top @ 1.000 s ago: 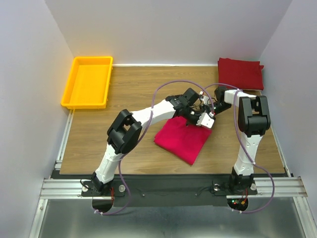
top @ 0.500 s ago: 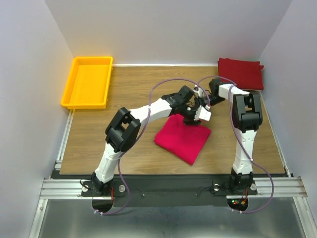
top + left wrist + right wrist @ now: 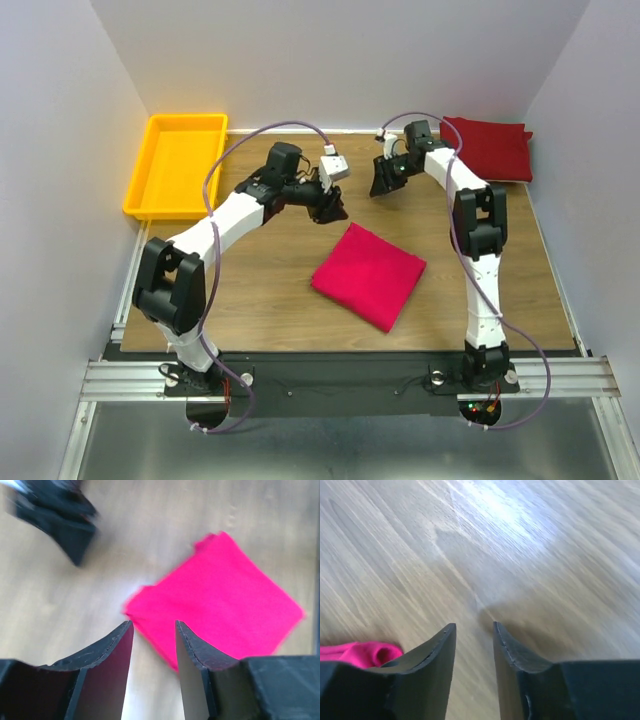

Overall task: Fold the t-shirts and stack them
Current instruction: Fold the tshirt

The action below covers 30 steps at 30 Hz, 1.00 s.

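Observation:
A magenta-pink t-shirt (image 3: 368,274) lies folded into a square on the wooden table (image 3: 260,290), with nothing touching it. It fills the middle right of the left wrist view as the pink t-shirt (image 3: 220,595). The darker crimson t-shirt (image 3: 485,148) lies folded at the far right corner. My left gripper (image 3: 335,208) hovers above and to the left of the pink shirt; its jaws (image 3: 152,623) stand open and empty. My right gripper (image 3: 382,183) hangs beyond the pink shirt, also open (image 3: 474,625) over bare wood, with a pink fold (image 3: 360,652) at the left edge of its view.
A yellow plastic tray (image 3: 178,165) sits at the far left corner. White walls close in the table on three sides. The right gripper (image 3: 65,520) shows blurred at the top left of the left wrist view.
Both grippers have let go of the pink shirt, opened and lifted away towards the far side, the left arm swinging left and the right arm swinging back.

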### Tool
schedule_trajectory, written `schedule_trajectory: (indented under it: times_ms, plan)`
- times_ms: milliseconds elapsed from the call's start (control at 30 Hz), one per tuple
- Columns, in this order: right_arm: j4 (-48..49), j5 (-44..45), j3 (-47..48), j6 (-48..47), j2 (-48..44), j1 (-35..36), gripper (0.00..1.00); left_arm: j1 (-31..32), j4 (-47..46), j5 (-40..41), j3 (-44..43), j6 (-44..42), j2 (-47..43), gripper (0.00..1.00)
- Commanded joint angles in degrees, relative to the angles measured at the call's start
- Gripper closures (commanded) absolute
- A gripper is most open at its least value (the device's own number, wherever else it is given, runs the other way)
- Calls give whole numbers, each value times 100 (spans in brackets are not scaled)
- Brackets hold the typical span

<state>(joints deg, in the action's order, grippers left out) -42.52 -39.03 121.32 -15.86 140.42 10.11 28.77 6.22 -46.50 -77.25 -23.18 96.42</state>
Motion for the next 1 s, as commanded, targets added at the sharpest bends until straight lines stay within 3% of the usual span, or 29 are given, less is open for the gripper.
schedule_trajectory:
  times_ms: [0,100,133,200,333,400,467,500,733,967]
  plan:
    - [201,239,-571,240,-1616,-105,54,243,-191,-402,473,726,-27,51]
    - [183,1,-1994,416,-2665,-167,50,243,-480,-675,509,1086,139,51]
    - [192,-174,-2851,556,-3365,-176,51,251,-734,-824,527,1409,279,51]
    - [148,-307,-3672,776,-4298,-176,50,321,-911,-939,466,1658,438,51]
    - [-158,-45,-5133,777,-5399,-185,48,497,-938,-616,264,1773,728,51]
    - [-256,44,-5740,812,-5647,-176,40,620,-833,-327,185,1773,904,51]
    - [-327,18,-6092,900,-5762,-176,23,682,-666,-219,105,1791,1027,51]
    - [-301,227,-6189,1048,-5763,-167,22,726,-648,-80,131,1843,1106,51]
    - [-388,975,-6033,1453,-5034,-193,23,726,-709,255,606,1729,791,50]
    - [-713,1020,-5760,1568,-4138,-176,20,700,-718,475,791,1553,545,50]
